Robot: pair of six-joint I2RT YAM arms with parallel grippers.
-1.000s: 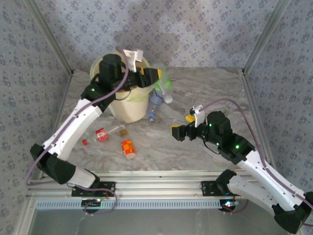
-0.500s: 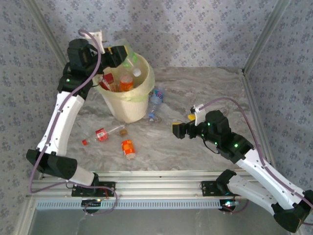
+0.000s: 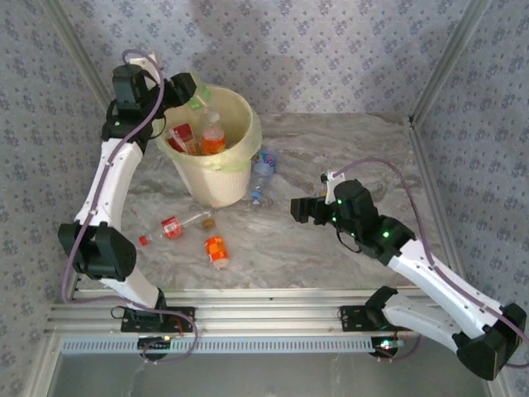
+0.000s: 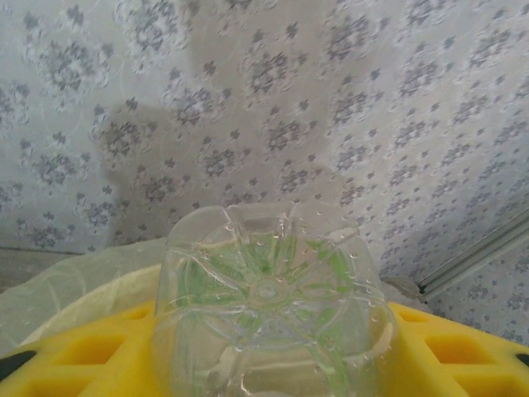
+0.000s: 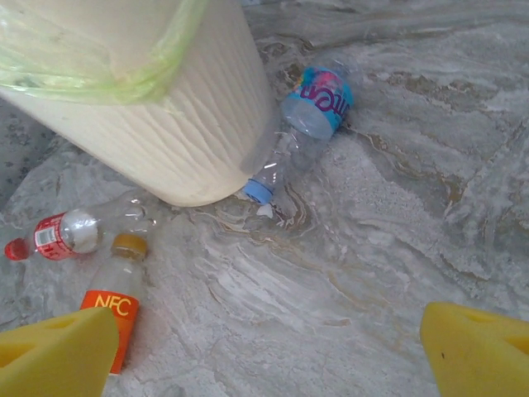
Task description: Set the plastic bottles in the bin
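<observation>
White letters "NFC" stand on the orange-labelled bottle (image 5: 111,318) lying on the bench (image 5: 397,207). The pink word on the blue-labelled bottle (image 5: 321,98) cannot be read.

Bottle (image 3: 263,169) on table (image 3: 347,145) beside bin (image 3: 216,188)

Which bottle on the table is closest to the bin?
The clear bottle with the blue label and blue cap. It lies right beside the bin, while the red-labelled bottle and the orange NFC bottle lie farther out.
</observation>
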